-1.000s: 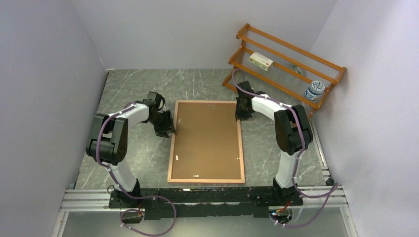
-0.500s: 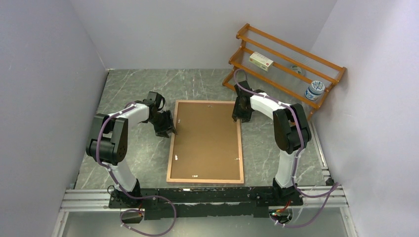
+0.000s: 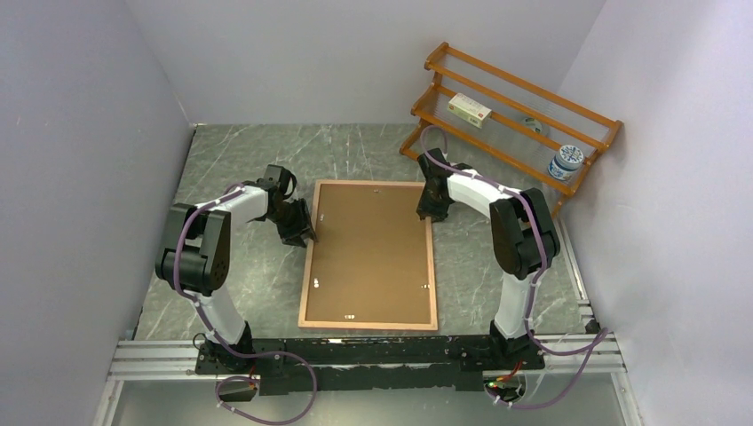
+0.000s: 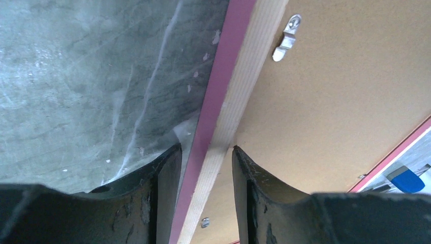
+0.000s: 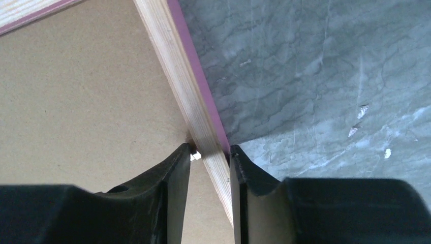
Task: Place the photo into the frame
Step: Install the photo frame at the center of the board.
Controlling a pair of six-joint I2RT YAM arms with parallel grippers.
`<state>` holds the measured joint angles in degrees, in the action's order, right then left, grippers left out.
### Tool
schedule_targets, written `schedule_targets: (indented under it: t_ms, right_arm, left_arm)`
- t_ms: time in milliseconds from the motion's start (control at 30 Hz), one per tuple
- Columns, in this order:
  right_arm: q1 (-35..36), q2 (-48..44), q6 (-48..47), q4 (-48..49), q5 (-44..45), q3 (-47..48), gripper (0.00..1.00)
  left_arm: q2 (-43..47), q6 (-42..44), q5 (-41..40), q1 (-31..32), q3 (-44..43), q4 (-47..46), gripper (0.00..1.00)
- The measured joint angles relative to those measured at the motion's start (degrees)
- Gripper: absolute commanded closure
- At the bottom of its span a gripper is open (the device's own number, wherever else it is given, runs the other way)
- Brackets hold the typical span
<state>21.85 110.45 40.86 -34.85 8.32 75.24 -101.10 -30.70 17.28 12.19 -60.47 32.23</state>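
Evidently the frame [image 3: 306, 266], back up, has slid slightly left; left fingers [image 4: 165, 175] and right fingers [image 5: 175, 178] clamp its rails, probably repositioning it.

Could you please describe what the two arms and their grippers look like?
Both the left arm and right arm have white rounded links joined by bulky black joint housings, with purple cables running along them. The left gripper and right gripper each carry two black, curved, tapering fingers with scuffed surfaces.
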Motion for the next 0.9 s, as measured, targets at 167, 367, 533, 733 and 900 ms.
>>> schedule_targets:
  t_ms: [167, 367, 533, 733, 900]
  right_arm:
    - [0.4, -0.3, 0.7, -0.3, 1.4, -0.2, 0.86]
    - [0.9, -0.3, 0.8, -0.4, 2.1, -0.2, 0.82]
    - [1.1, -0.4, 0.9, -1.1, 2.9, 0.3, 0.56]
    - [1.8, -0.5, -0.4, -5.7, 4.8, 4.2, 0.5]
    - [2.6, -0.9, -3.4, -3.6, 0.5, 6.1, 0.57]
  left_arm:
    - [-0.1, -0.1, 1.1, 0.0, 0.2, -0.6, 0.54]
    - [-0.1, -0.1, 1.5, 0.0, 0.2, -1.0, 0.54]
    - [-0.1, -0.2, 1.2, 0.0, 0.2, -0.9, 0.53]
    - [0.1, -0.2, 0.5, 0.1, 0.2, -0.9, 0.49]
    - [0.7, -0.2, -1.2, 0.3, 0.3, -0.7, 0.53]
